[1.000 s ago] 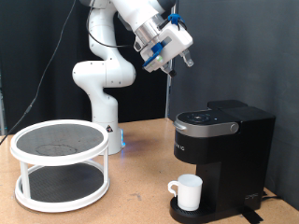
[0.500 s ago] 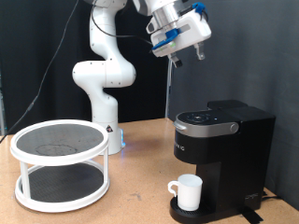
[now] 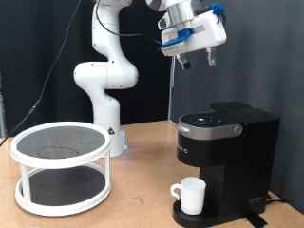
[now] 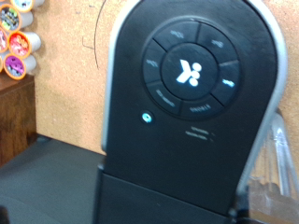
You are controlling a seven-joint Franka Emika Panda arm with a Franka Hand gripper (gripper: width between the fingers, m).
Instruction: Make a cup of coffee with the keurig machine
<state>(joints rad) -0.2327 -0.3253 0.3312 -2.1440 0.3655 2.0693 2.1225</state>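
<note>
The black keurig machine (image 3: 226, 150) stands at the exterior view's right with its lid down. The white cup (image 3: 192, 195) sits on its drip base under the spout, handle to the exterior view's left. My gripper (image 3: 199, 62) hangs high above the machine with its fingers pointing down. The fingers stand apart with nothing between them. The wrist view looks straight down on the machine's silver-rimmed top panel (image 4: 192, 79) with its round button cluster and one lit indicator. No fingers show in that view.
A white two-tier round rack (image 3: 59, 166) with dark mesh shelves stands at the exterior view's left on the wooden table (image 3: 142, 204). The robot base (image 3: 106, 95) is behind it. The wrist view shows several coloured pods (image 4: 17, 42) on a wooden stand.
My gripper has moved up and towards the exterior view's right, staying above the machine, and turned a little. The cup and machine have not moved.
</note>
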